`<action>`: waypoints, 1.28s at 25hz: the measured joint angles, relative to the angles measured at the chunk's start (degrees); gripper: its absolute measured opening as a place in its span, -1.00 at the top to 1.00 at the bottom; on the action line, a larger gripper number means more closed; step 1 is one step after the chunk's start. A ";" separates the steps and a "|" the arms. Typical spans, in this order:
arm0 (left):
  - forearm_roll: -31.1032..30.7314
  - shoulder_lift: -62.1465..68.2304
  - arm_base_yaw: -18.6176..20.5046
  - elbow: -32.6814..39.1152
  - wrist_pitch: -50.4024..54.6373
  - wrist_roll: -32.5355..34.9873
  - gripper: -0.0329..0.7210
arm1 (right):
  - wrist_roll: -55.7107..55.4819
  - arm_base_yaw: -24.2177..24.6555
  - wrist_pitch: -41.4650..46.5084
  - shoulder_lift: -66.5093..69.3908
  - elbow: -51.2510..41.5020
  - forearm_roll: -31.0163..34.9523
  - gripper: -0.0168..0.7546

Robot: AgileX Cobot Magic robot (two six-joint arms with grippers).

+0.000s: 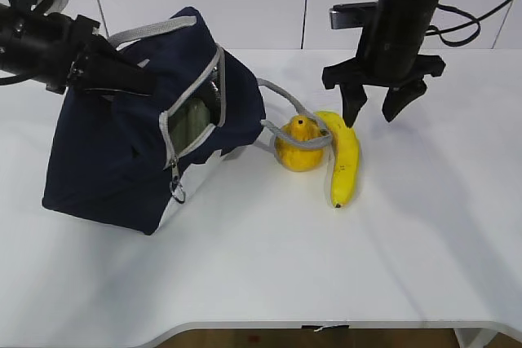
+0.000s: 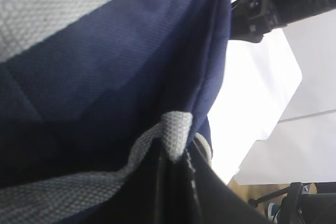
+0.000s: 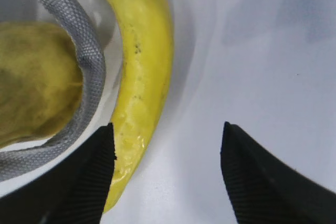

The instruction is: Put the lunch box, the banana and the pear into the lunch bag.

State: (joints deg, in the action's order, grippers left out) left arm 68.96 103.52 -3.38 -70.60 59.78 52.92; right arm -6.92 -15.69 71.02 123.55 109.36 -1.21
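Black and spread wide, the right gripper (image 1: 374,108) hangs over the white table (image 1: 424,234) with nothing between its jaws. In the right wrist view its left finger (image 3: 86,182) sits just beside the banana (image 3: 140,72), and whether the two touch cannot be told; the other finger stands over bare tabletop. The banana lies below and to the gripper's left, and the pear (image 1: 298,144) is further left, with one grey handle (image 1: 295,120) of the lunch bag draped over its top.

The left gripper (image 1: 122,79) is pinched shut on the lunch bag (image 1: 122,152) at its upper edge; the left wrist view shows mostly navy fabric and grey webbing, so the exact spot gripped is hard to make out. Through the unzipped opening a pale green shape shows, probably the lunch box (image 1: 189,120), mostly hidden.

To the right of the right gripper and toward the table's near edge the surface is open; the banana's upper tip is visible just left of the gripper's finger.
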 joint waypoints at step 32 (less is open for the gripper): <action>-0.22 0.00 0.00 0.00 -0.20 0.00 0.88 | 0.00 0.00 -5.84 7.30 0.00 2.86 -0.33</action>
State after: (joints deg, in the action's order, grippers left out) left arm 68.74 103.52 -3.38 -70.60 59.58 52.92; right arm -6.92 -15.69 65.19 130.85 109.36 1.66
